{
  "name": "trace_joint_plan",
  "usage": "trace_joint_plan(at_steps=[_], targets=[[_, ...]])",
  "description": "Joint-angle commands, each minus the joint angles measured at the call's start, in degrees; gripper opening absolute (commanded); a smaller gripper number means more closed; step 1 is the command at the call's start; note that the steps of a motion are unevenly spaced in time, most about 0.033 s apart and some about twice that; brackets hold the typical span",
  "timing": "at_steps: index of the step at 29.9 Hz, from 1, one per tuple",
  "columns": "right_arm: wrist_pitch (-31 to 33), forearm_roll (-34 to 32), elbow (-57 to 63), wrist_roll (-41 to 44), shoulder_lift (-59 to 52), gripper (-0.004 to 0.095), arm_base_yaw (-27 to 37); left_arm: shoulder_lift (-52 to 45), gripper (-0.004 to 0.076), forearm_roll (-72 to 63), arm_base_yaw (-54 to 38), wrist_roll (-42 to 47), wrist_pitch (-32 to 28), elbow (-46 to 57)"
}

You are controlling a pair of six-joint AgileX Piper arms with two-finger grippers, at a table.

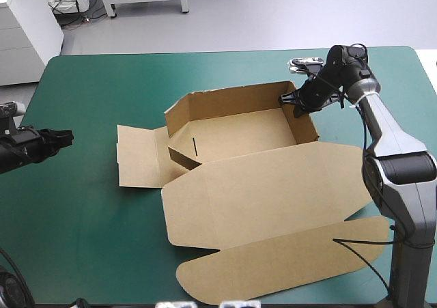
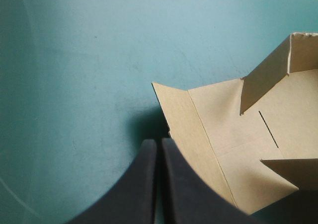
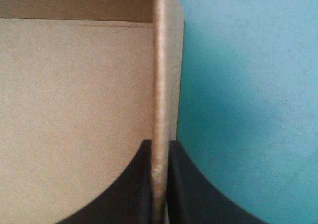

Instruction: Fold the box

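Both closed: right jaws pinch a raised wall of the box (image 1: 239,134), left jaws empty near its flap

Two arms in black and silver-grey.
The right arm (image 1: 386,127) is built of silver-grey tubular links joined by black collars, with a black wrist; the left arm (image 1: 27,145) is seen as black throughout. The left gripper (image 2: 158,143) and the right gripper (image 3: 159,143) are each formed of two broad black fingers (image 3: 124,194), smooth, matte, curved like fins.
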State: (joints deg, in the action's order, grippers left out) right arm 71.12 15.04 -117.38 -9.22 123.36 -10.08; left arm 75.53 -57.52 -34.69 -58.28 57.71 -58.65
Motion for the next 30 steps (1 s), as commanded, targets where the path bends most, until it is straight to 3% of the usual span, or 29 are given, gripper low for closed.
trace_joint_plan(at_steps=[1, 7, 9, 15, 22, 30], targets=[[0.1, 2.7, -3.8, 0.0, -3.0, 0.0125, 0.0, -1.5, 0.0009, -4.0, -0.1, -0.1, 0.0, -1.5], [0.7, 3.6, -7.1, 2.6, -3.4, 0.0581, 0.0, -1.5, 0.0008, -3.5, -0.1, -0.1, 0.0, -1.5], [0.7, 3.9, -7.1, 2.8, -4.2, 0.0675, 0.0, -1.5, 0.0008, -3.5, -0.1, -0.1, 0.3, -1.5], [0.8, 2.4, -5.5, 4.5, -9.7, 0.0694, 0.0, -1.5, 0.0008, -3.5, -0.1, -0.1, 0.3, -1.5], [0.8, -4.1, 4.3, 3.6, -19.8, 0.0694, 0.0, -1.5, 0.0008, -3.6, -0.1, -0.1, 0.6, -1.5], [0.8, -3.6, 11.1, 2.3, -19.2, 0.0693, 0.0, -1.5, 0.0008, -3.6, -0.1, -0.1, 1.0, -1.5]])
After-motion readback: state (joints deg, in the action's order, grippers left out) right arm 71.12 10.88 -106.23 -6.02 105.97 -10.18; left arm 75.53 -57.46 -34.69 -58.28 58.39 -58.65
